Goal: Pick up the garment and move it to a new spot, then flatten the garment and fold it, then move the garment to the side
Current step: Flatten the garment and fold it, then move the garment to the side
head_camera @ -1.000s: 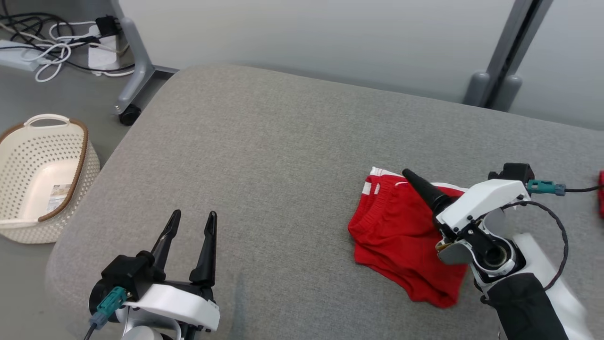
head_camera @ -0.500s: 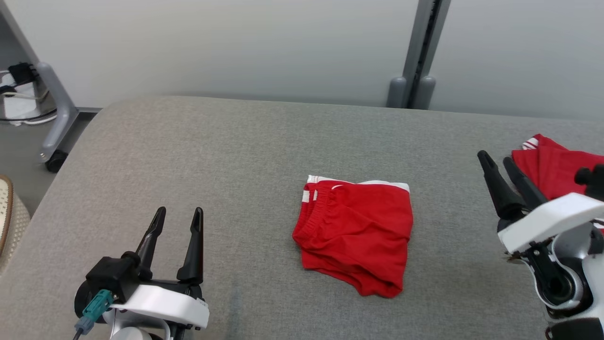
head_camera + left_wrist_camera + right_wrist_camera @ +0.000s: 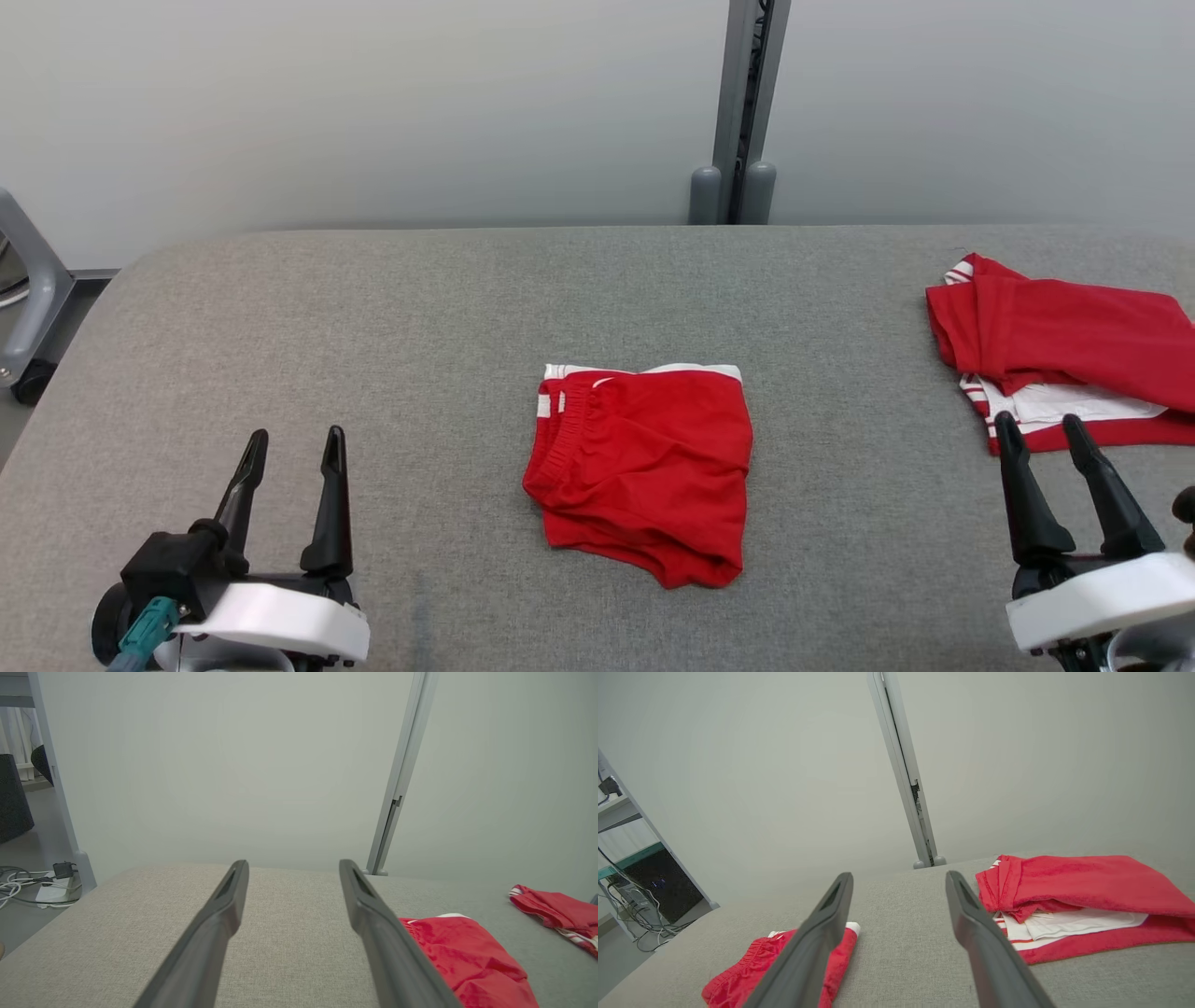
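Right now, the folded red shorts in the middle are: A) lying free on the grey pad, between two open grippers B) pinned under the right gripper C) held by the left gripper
A: the folded red shorts lie untouched on the grey pad, left gripper and right gripper both open and clear of them.

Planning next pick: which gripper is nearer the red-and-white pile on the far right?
Right. The right gripper sits just before the pile; the left gripper sits far off, past the folded shorts.

Soft, even light — sharp, shadowless
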Available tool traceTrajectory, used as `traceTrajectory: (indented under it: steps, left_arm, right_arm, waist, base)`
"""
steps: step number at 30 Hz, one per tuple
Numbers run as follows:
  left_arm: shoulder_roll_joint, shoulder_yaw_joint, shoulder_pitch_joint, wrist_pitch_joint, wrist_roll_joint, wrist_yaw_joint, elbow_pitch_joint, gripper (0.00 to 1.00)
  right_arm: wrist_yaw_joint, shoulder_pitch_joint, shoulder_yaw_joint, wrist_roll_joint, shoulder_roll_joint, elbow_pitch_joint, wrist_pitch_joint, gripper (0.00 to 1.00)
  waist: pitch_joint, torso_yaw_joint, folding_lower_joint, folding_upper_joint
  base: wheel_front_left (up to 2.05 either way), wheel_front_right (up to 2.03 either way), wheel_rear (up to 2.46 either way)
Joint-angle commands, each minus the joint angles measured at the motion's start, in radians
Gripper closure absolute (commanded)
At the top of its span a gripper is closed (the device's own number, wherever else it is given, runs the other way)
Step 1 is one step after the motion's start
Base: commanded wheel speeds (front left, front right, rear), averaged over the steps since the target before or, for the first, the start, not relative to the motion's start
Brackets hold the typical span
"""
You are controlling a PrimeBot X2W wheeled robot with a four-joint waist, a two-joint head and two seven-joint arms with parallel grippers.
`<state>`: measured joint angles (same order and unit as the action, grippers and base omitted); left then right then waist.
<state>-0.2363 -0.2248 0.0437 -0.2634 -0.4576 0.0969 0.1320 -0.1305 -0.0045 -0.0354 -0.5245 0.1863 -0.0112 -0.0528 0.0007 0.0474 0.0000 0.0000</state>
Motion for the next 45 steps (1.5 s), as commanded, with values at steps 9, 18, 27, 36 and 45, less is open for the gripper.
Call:
traceTrajectory:
  steps: [9, 18, 27, 36, 45]
  left_arm:
    - [0.016, 0.018, -0.026, -0.001, 0.039, -0.019, 0.001, 0.00]
    - [0.034, 0.019, -0.017, -0.001, 0.064, -0.036, 0.021, 0.00]
    - [0.048, 0.008, 0.010, -0.001, 0.079, -0.054, 0.025, 0.00]
    - [0.073, -0.013, 0.048, -0.001, 0.083, -0.068, 0.034, 0.00]
    - [0.089, -0.019, 0.080, -0.001, 0.084, -0.088, 0.049, 0.00]
  right_arm:
    - [-0.001, 0.048, -0.015, 0.065, 0.015, 0.036, -0.090, 0.00]
    - [-0.001, 0.027, -0.014, 0.081, 0.022, 0.043, -0.084, 0.00]
    - [-0.001, -0.027, -0.060, 0.074, 0.025, 0.077, 0.002, 0.00]
    - [-0.001, -0.203, -0.099, 0.018, -0.001, 0.290, 0.197, 0.00]
    - [-0.001, -0.358, -0.065, -0.005, -0.015, 0.506, 0.347, 0.00]
  waist:
    - [0.003, -0.011, 0.0000, 0.0000]
    - [-0.004, -0.003, 0.0000, 0.0000]
    - [0.006, 0.037, 0.0000, 0.0000]
    - [0.053, 0.162, 0.0000, 0.0000]
    - [0.101, 0.271, 0.0000, 0.0000]
  base:
    - [0.00, 0.00, 0.00]
    - [0.00, 0.00, 0.00]
    - [0.00, 0.00, 0.00]
    - [0.00, 0.00, 0.00]
    - [0.00, 0.00, 0.00]
